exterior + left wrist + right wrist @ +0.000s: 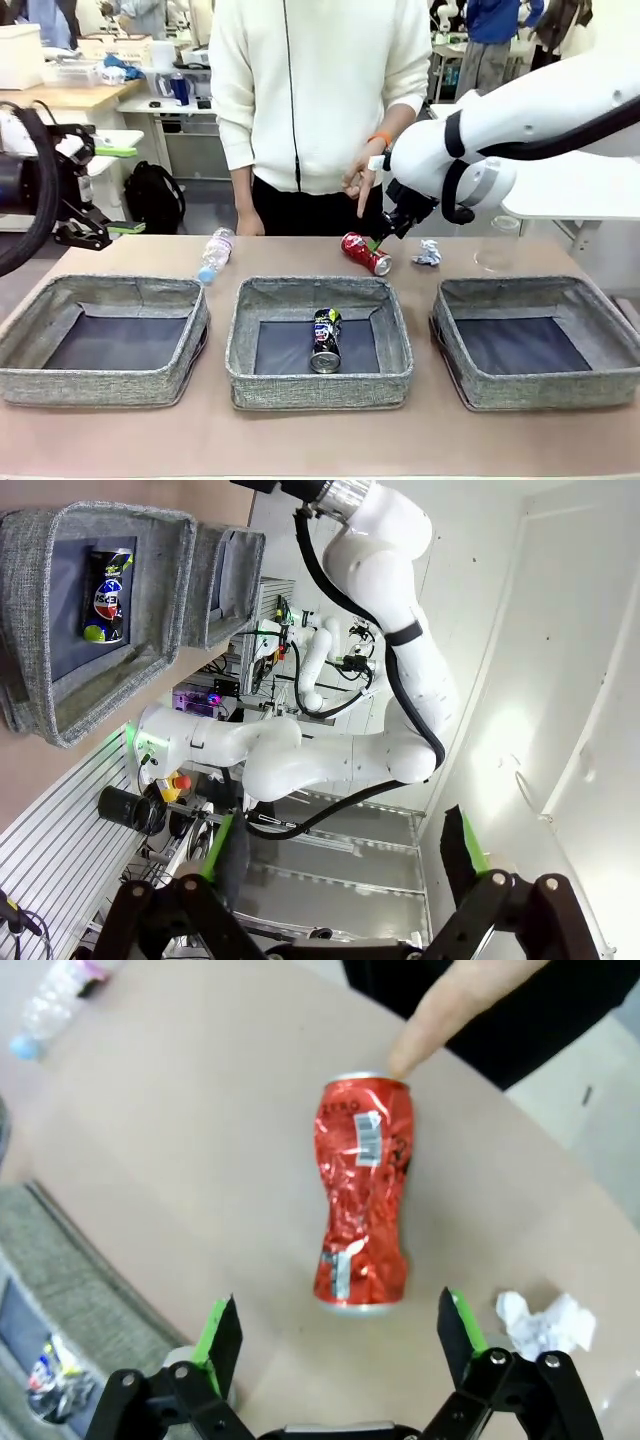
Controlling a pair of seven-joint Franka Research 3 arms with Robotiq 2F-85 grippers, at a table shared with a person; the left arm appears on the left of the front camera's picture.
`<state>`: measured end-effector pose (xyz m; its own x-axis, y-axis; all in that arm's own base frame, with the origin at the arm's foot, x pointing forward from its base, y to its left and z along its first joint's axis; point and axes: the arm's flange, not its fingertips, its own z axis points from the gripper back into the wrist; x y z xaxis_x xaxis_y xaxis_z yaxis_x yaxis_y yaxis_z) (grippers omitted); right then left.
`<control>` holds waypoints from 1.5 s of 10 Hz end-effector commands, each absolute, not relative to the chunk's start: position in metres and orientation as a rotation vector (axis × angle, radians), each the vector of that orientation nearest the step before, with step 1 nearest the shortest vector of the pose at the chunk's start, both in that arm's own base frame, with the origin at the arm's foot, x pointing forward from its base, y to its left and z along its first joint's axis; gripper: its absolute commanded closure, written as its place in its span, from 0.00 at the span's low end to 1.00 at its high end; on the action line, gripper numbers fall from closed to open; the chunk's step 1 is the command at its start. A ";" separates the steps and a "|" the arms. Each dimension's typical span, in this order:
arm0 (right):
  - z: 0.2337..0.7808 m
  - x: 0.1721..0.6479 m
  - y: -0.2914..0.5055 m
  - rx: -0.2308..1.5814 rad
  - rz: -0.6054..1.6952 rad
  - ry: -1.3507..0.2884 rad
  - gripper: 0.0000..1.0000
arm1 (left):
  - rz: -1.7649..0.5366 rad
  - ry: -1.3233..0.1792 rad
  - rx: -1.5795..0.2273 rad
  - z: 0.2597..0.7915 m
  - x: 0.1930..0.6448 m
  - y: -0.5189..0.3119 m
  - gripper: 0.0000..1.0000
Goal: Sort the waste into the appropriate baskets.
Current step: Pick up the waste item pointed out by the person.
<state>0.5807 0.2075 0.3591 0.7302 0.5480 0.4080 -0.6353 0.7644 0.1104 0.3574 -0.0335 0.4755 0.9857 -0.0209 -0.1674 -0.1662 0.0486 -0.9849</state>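
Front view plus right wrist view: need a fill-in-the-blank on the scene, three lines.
The dark multicoloured can lies in the ____ basket.
The person's finger points at the crushed can, whose colour is ____.
The right gripper by that can is ____.
Missing: middle; red; open.

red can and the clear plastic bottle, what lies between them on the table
Bare tabletop runs between the red can and the clear plastic bottle, as the front view shows.
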 end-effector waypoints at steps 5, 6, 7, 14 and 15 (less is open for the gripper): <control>0.321 0.608 0.231 0.260 0.702 -0.364 0.00 | 0.112 0.147 -1.542 0.479 0.356 -0.035 0.00; 0.315 0.613 0.231 0.268 0.716 -0.415 0.00 | 0.112 0.147 -1.542 0.479 0.356 -0.035 0.00; 0.309 0.616 0.232 0.254 0.720 -0.429 0.00 | 0.112 0.147 -1.542 0.479 0.356 -0.035 0.00; 0.302 0.616 0.239 0.229 0.758 -0.439 0.59 | 0.112 0.147 -1.542 0.479 0.356 -0.035 0.00; 0.301 0.616 0.239 0.221 0.762 -0.439 0.59 | 0.112 0.147 -1.542 0.479 0.356 -0.035 0.00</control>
